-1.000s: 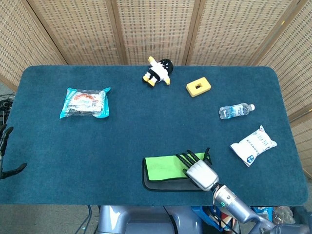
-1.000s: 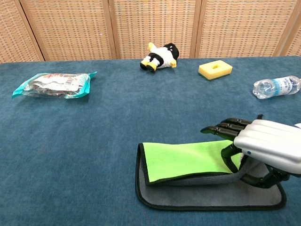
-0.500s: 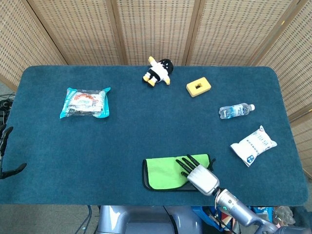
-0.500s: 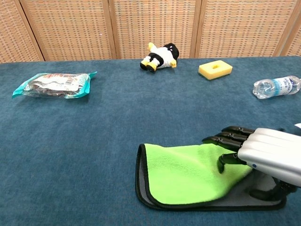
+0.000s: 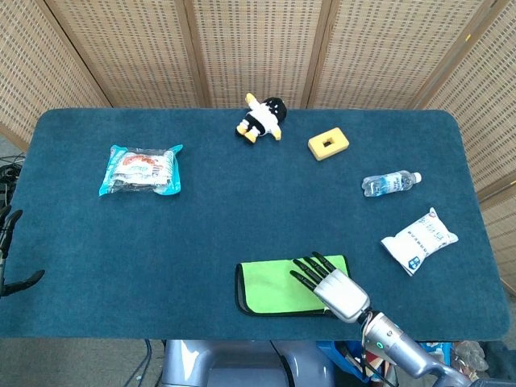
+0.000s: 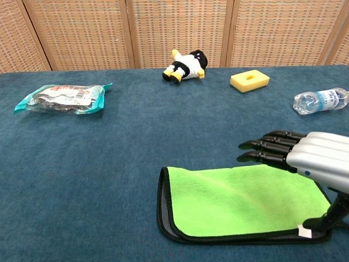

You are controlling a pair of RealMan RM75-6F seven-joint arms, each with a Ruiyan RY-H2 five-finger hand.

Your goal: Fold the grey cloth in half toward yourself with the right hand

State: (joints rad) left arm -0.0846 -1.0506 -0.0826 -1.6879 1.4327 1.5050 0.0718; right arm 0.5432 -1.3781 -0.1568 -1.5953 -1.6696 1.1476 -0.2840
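The cloth point(image 5: 278, 286) point(image 6: 234, 202) lies folded at the near edge of the table, its bright green face up and a grey, black-edged layer showing along the left and front. My right hand point(image 5: 332, 282) point(image 6: 305, 155) hovers over the cloth's right end with its fingers stretched out flat and apart, holding nothing. A small white tag shows at the cloth's front right corner. My left hand point(image 5: 8, 254) shows only as dark fingers at the far left edge, off the table; its state is unclear.
A snack pack point(image 5: 141, 170) lies at the left. A penguin plush point(image 5: 262, 118) and a yellow block point(image 5: 327, 143) sit at the back. A water bottle point(image 5: 390, 183) and a white pouch point(image 5: 419, 239) lie to the right of the cloth.
The right hand carried the cloth's far edge toward me, laid the green half flat over the grey, let go and lifted with its fingers spread.
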